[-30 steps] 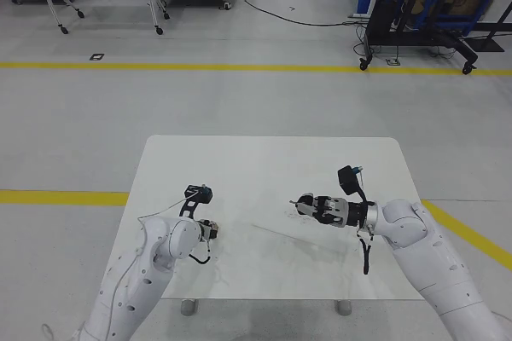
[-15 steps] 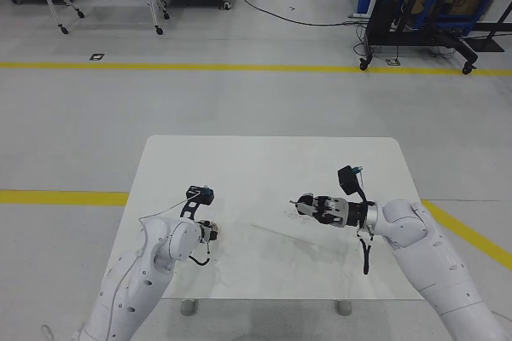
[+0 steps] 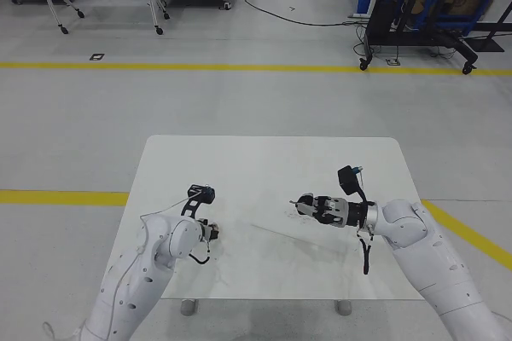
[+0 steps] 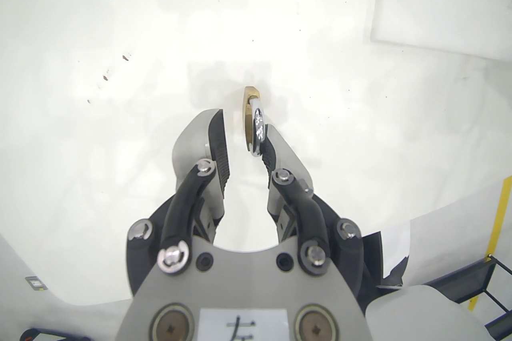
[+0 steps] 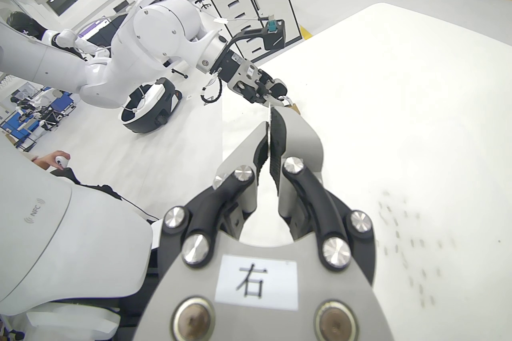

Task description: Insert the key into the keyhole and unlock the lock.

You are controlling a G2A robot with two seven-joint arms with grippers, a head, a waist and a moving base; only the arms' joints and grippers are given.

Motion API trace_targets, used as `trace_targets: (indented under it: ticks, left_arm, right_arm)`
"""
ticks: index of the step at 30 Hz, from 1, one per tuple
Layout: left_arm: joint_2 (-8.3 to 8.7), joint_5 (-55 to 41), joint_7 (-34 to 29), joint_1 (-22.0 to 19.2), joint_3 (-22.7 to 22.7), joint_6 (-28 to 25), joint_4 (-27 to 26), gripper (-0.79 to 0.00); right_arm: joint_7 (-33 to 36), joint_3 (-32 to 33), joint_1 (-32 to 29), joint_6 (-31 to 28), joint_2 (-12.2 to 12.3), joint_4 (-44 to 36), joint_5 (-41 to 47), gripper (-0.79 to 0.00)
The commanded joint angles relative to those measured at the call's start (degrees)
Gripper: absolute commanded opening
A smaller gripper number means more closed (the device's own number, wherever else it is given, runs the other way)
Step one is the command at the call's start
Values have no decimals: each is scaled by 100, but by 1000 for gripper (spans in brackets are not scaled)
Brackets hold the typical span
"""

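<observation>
On the left, the small brass padlock with a silver shackle (image 4: 249,110) stands on edge on the white table (image 3: 264,162). It sits between the pads of the left gripper (image 4: 244,124), whose jaws are narrowly parted: one pad touches the shackle side and the other stands just off the brass. With only one pad bearing on it, the lock could tip or skid if pushed, and an uneven close might twist it and turn the keyhole away. It lies well in from the table's left and front edges, so a slide looks unlikely to send it off the table. The two grippers are well apart with table surface between them, so a straight approach seems to have room. On the right, the right gripper (image 5: 271,118) hangs above the table with its pads pressed together. Whether the key sits between them I cannot tell. If it does, a thin grip could let it pivot at the keyhole.
</observation>
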Motion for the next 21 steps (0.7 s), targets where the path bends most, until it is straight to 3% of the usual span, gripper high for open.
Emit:
trace_targets:
  ticks: [1, 5, 7, 21]
  left_arm:
    - [-15, -13, 58, -68, 58, -64, 95, -656]
    - [-54, -87, 168, -234, 172, -138, 311, -686]
    - [-76, -150, 181, -314, 228, -163, 415, -785]
    - [-10, -137, -99, -91, -1, -205, 107, -785]
  right_arm:
    - [0, 0, 0, 0, 0, 0, 0, -785]
    - [0, 0, 0, 0, 0, 0, 0, -785]
    - [0, 0, 0, 0, 0, 0, 0, -785]
    - [0, 0, 0, 0, 0, 0, 0, -785]
